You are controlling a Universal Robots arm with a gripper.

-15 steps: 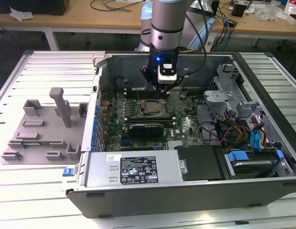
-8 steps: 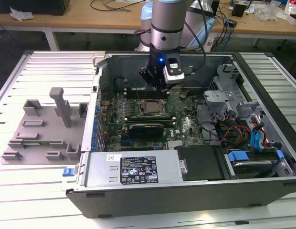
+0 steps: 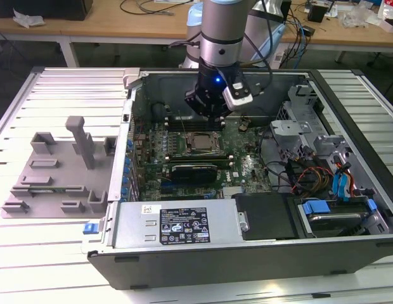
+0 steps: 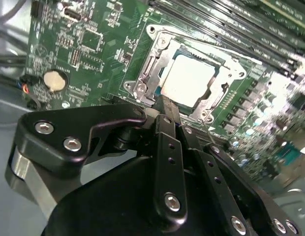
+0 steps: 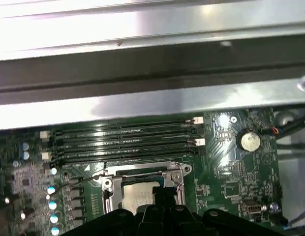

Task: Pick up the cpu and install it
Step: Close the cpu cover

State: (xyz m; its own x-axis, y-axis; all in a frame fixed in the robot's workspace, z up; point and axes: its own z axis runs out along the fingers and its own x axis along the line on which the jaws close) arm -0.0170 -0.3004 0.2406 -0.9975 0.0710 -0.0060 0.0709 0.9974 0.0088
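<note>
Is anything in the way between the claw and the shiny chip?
Nothing visible. The claw hangs right over the cpu, whose silvery top lies bare inside the metal socket frame.

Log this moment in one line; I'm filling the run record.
gripper: fingers shut, holding nothing, over socket frame edge | cpu: lying inside socket frame, metal top up

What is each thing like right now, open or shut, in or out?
cpu: sitting inside the metal frame on the green board.
gripper: shut, holding nothing, close over the frame.
computer case: open, lying on its side.
memory slots: at least one stick in them.
</note>
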